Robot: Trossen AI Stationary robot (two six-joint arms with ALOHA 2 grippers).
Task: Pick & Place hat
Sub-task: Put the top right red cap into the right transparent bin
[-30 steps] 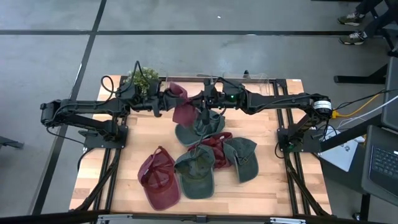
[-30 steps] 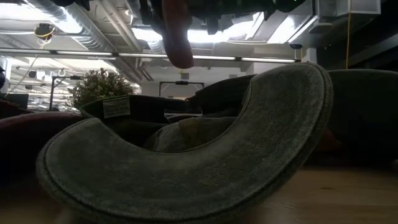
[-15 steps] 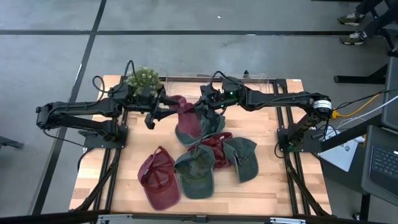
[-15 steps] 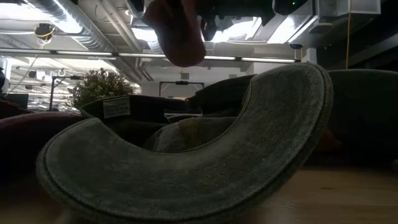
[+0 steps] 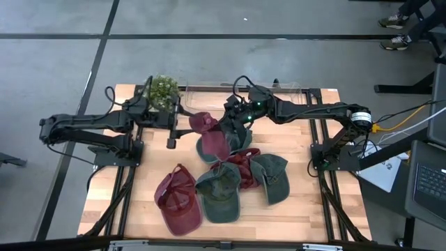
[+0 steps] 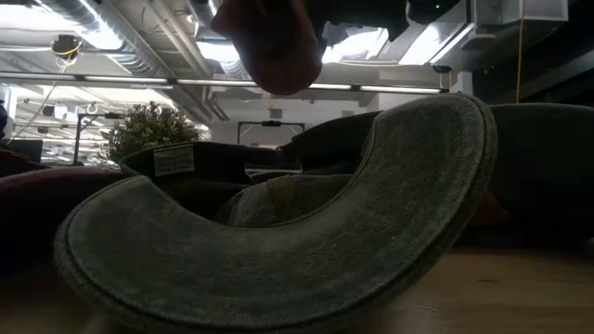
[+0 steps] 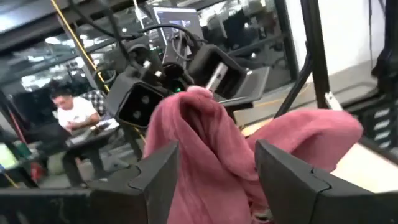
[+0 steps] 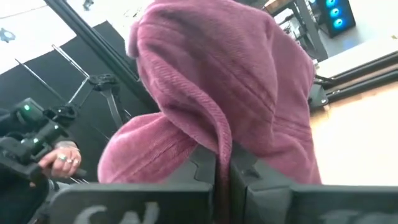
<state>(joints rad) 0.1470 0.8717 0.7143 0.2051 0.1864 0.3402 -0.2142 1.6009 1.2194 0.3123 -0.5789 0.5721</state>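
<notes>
A maroon hat (image 5: pixel 208 129) hangs in the air over the far middle of the table, above a pile of hats. It also shows in the low view as the maroon hat (image 6: pixel 269 46) at the top. My right gripper (image 5: pixel 233 124) is shut on its right side. My left gripper (image 5: pixel 174 130) stands open just left of the hat. In the left wrist view the open gripper (image 7: pixel 214 180) has a finger on either side of the maroon hat (image 7: pixel 205 143), which lies beyond them, apart. My right gripper pinches a fold of the crown's cloth (image 8: pixel 219 140) between its two shut fingers, on the hat's right side. The fingers come level from the table's right. The hat droops slack to either side of the fingers, lifted clear of the pile below.
Below lie a green hat (image 5: pixel 224 148), a maroon hat (image 5: pixel 240 160), two green hats (image 5: pixel 221 194) (image 5: pixel 274 178) and a maroon one (image 5: pixel 178 201). A potted plant (image 5: pixel 164 88) stands at the far left. A green brim (image 6: pixel 278 260) fills the low view.
My left gripper has opened, let go of the maroon hat, rolled, and moved slightly toward the table's near edge. My right gripper has rolled in place, still shut. The hat has turned and spread out, and now hangs from my right gripper alone.
</notes>
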